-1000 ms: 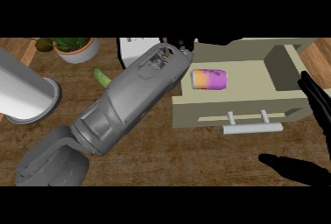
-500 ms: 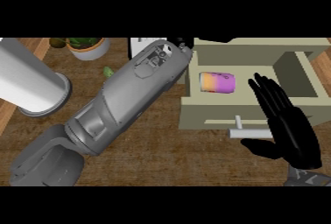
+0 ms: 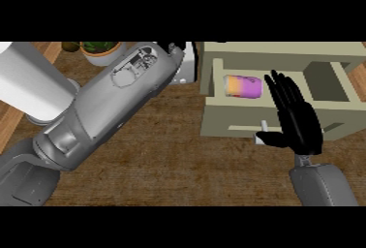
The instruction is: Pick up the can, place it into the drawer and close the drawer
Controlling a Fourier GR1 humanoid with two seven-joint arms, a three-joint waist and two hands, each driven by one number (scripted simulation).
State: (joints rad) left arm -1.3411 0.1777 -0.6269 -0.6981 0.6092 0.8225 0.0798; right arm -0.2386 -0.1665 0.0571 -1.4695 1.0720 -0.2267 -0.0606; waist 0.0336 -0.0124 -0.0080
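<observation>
Wood-grain counter (image 3: 164,160) fills the bkgd, w/ a beige drawer (image 3: 214,116) pulled open at the right and far side. Largest thing in view is the left forearm (image 3: 107,116), running diagonally from near-left up toward the drawer's far-left corner; the left hand (image 3: 174,48) at its tip is mostly hidden, so can't tell if its fingers are curled or straight. Right hand (image 3: 297,118) lies flat over the drawer front, fingers straight and together, holding nothing, thumb by the pale handle (image 3: 263,133). Can (image 3: 241,86), orange/purple, sits inside the drawer's left part, just left of the fingertips. Step looks like the close: keep the palm flat on the front panel, push straight away toward the far side, centred so the drawer doesn't skew, and keep fingertips out of the opening. Count: 1 drawer, 1 can, 1 white cylinder (image 3: 28,82) far-left, 1 potted plant (image 3: 100,51) at the far edge, 2 hands.
</observation>
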